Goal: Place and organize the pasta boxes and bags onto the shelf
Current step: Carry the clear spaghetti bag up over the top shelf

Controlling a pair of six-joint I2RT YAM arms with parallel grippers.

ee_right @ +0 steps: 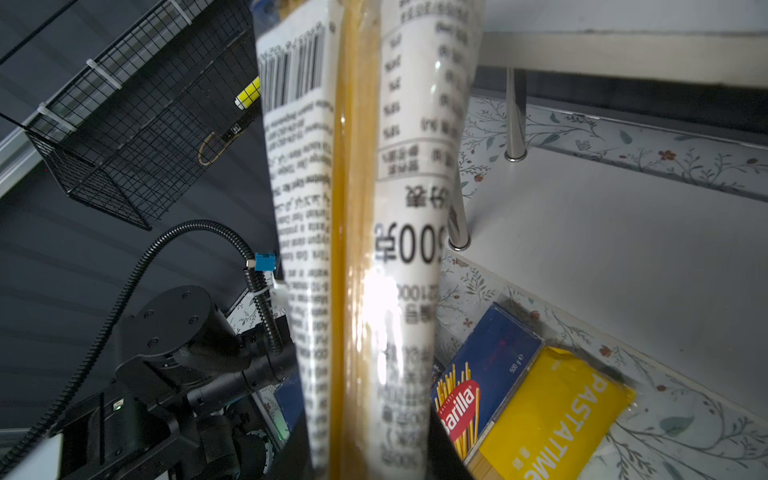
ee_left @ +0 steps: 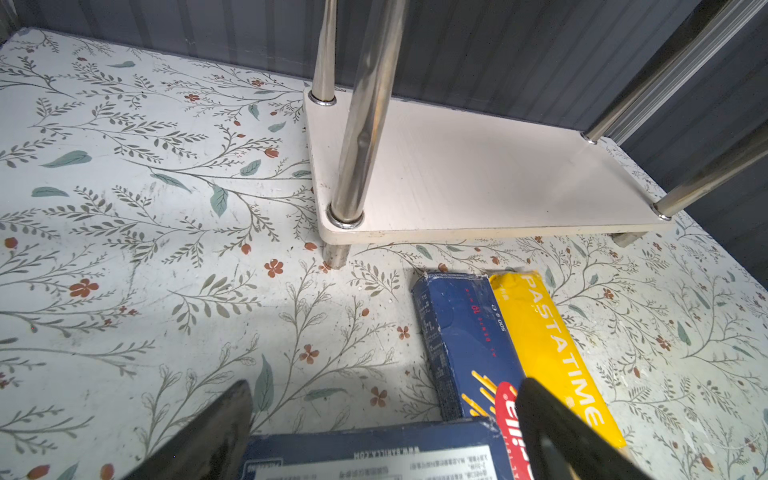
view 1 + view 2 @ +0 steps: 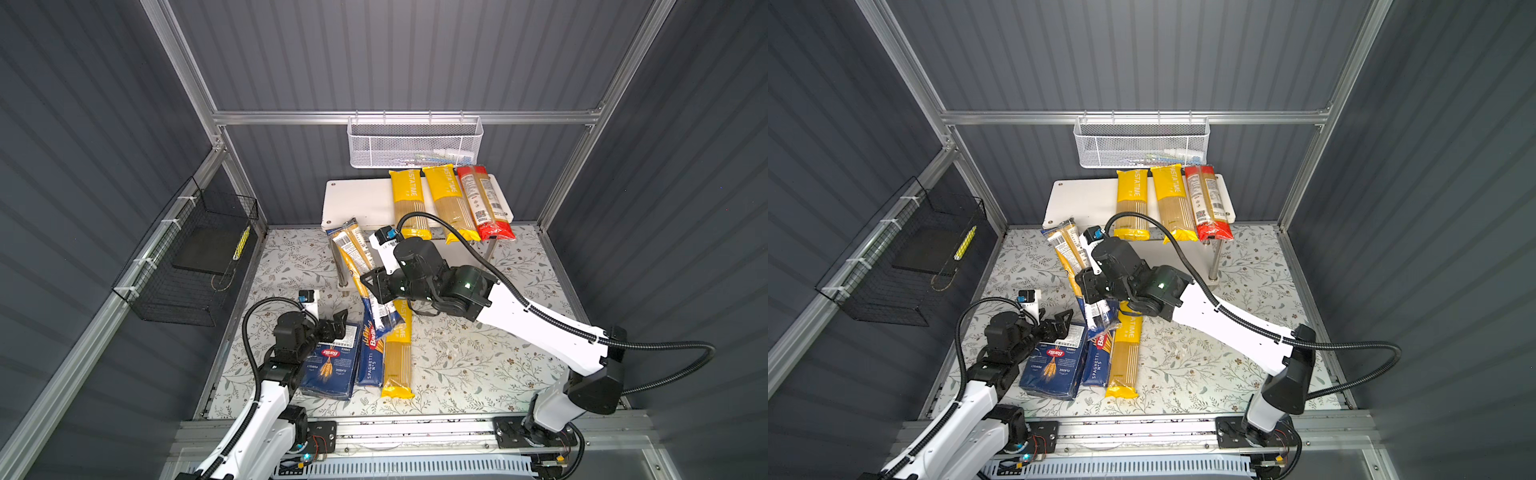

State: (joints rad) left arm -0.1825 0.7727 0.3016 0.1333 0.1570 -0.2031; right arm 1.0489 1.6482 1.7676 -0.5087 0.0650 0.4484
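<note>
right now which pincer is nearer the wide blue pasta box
Left. The left pincer is open at the far end of the wide blue box; the right pincer, shut on a spaghetti bag, is nearer the shelf.

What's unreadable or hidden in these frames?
Fingertips of the right gripper: right wrist view, mostly hidden behind the clamped navy-ended spaghetti bag.
White mesh basket contents: both top views, too small behind the mesh.
Wide Barilla box: left wrist view, cut off by the frame's edge.
Flat dark item in the black wire basket: both top views, too small to identify.

"Barilla", "SPAGHETTI N.5" on narrow box (image 3: 371,361); "PASTATIME" on yellow bag (image 3: 397,357)
</note>
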